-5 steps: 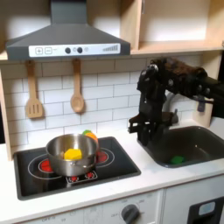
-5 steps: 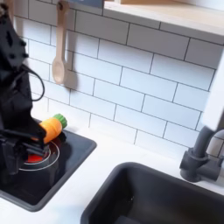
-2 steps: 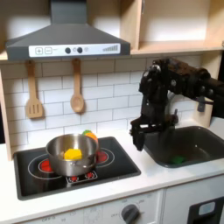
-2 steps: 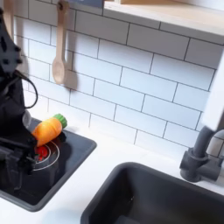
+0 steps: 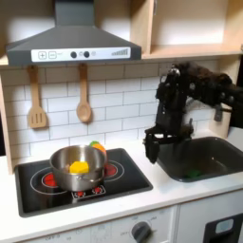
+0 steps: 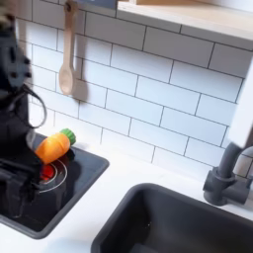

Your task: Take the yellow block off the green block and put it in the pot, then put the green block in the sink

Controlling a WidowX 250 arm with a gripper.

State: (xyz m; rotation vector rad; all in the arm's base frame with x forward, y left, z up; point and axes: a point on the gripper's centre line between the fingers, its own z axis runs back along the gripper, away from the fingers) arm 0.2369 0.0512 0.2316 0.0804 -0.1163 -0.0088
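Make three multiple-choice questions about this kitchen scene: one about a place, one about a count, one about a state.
1. Where is the yellow block?
A. In the pot
B. In the sink
C. On the counter

2. How many wooden utensils hang on the tile wall in the first exterior view?
A. One
B. Two
C. Four

3. What do the gripper's fingers hold?
A. The green block
B. The pot
C. Nothing

Answers:
1. A: the yellow block lies inside the pot on the stove.
2. B: a spatula and a spoon hang side by side under the hood.
3. C: the gripper hangs above the counter at the sink edge with nothing between its fingers, while the green block lies in the sink.
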